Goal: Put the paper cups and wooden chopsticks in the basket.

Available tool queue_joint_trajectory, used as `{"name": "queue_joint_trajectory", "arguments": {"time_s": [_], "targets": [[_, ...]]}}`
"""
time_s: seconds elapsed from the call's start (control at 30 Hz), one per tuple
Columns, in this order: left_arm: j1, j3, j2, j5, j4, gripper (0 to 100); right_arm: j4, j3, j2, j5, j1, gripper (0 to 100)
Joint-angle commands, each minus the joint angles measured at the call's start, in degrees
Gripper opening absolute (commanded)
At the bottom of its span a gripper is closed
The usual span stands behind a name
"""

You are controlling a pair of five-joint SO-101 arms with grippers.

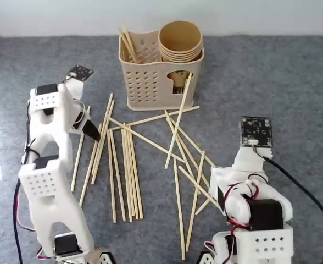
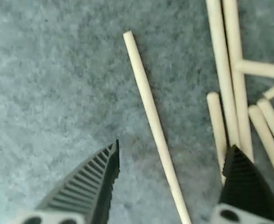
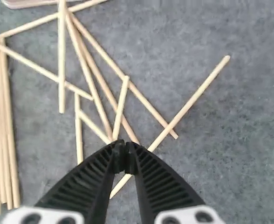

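A beige slotted basket (image 1: 150, 82) stands at the back of the table. It holds a stack of paper cups (image 1: 180, 41) and a few wooden chopsticks (image 1: 129, 44). Several more chopsticks (image 1: 129, 170) lie scattered on the grey carpet in front of it, and one (image 1: 179, 118) leans on the basket's front. My left gripper (image 2: 174, 145) is open low over the carpet, with a single chopstick (image 2: 151, 116) lying between its fingers. In the high view this gripper (image 1: 90, 129) is left of the pile. My right gripper (image 3: 124, 144) is shut with nothing in it, above crossed chopsticks (image 3: 120, 105).
The right arm (image 1: 249, 192) sits folded at the front right, its black cable (image 1: 310, 198) trailing to the right. Bare carpet lies right of the basket and at the far left. A tight bundle of chopsticks (image 3: 2, 121) lies beside the crossed ones.
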Motion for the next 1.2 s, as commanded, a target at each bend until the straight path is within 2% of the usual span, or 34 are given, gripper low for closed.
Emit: {"name": "queue_joint_trajectory", "arguments": {"time_s": [0.0, 0.23, 0.37, 0.67, 0.8, 1.17], "targets": [[2.11, -9.27, 1.93, -0.09, 5.19, 34, -4.09, 2.37, -0.75, -0.53, 1.01, 0.8], [4.22, -19.3, 4.4, -0.09, 16.62, 34, -4.62, 3.34, -0.75, -0.53, 1.01, 0.8], [4.4, -20.97, 4.66, -0.09, 19.52, 34, -4.44, 3.34, -0.75, -0.53, 1.01, 0.8], [7.12, -11.12, 4.31, 1.05, 12.66, 33, -4.26, 3.43, -0.75, -0.62, 1.01, 0.8], [8.0, -10.86, 4.75, 3.78, 11.43, 26, -4.26, 3.43, -0.75, -0.62, 1.01, 0.8], [10.2, -9.71, 6.51, 3.69, 11.69, 7, -4.26, 3.43, -0.75, -2.99, 1.27, 0.8]]}}
